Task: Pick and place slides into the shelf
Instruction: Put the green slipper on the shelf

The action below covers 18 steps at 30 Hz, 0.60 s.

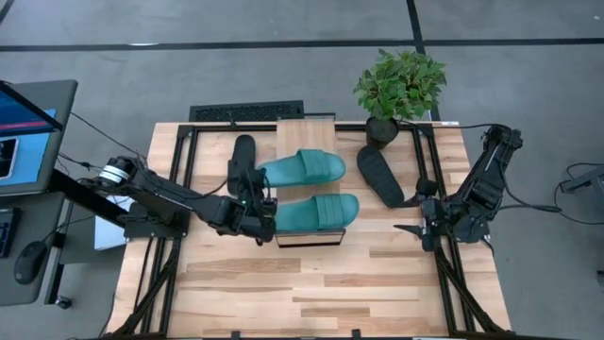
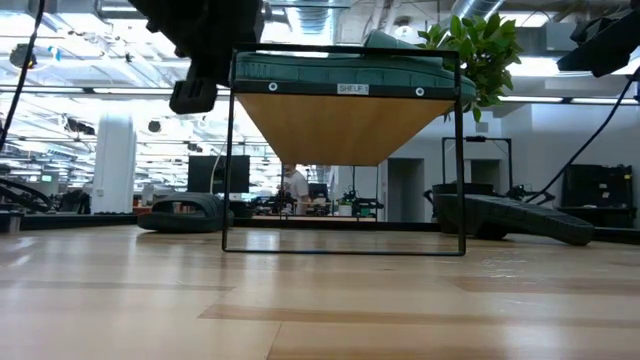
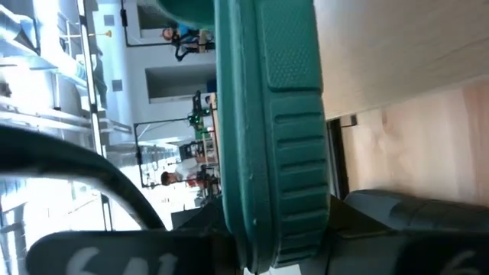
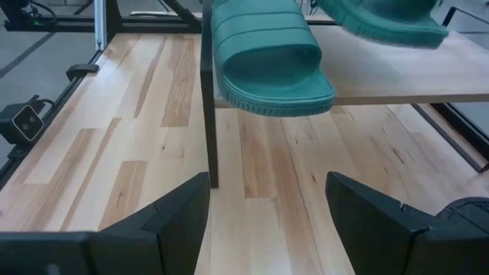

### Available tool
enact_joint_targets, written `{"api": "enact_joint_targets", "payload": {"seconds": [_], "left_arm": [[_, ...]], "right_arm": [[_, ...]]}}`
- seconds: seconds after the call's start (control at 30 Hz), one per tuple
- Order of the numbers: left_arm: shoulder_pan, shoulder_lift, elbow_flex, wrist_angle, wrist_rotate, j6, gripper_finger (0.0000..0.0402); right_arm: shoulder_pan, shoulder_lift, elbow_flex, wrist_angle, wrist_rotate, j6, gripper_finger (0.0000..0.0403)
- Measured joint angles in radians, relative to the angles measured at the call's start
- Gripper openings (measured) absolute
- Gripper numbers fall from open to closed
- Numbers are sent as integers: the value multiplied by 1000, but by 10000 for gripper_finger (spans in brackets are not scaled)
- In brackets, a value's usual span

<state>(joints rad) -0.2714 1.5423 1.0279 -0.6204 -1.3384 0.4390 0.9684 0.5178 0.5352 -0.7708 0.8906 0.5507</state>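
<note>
The left gripper (image 1: 260,215) is clamped on the heel of the far teal slide (image 1: 316,210), which is held just above the shelf (image 1: 307,132) top beside the second teal slide (image 1: 304,168). Seat it flat and square before release; its toe overhangs the edge. The right gripper (image 1: 415,229) waits with fingers apart, near one black slide (image 1: 379,176); the other black slide (image 1: 242,159) lies left of the shelf. A small label (image 2: 352,89) on the shelf front reads "SHELF".
</note>
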Motion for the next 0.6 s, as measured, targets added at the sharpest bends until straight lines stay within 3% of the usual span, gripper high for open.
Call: {"api": "enact_joint_targets", "payload": {"seconds": [0.6], "left_arm": [[-30,58,0,-16,-56,-99,57]], "right_arm": [[0,0,0,0,0,9,255]]}}
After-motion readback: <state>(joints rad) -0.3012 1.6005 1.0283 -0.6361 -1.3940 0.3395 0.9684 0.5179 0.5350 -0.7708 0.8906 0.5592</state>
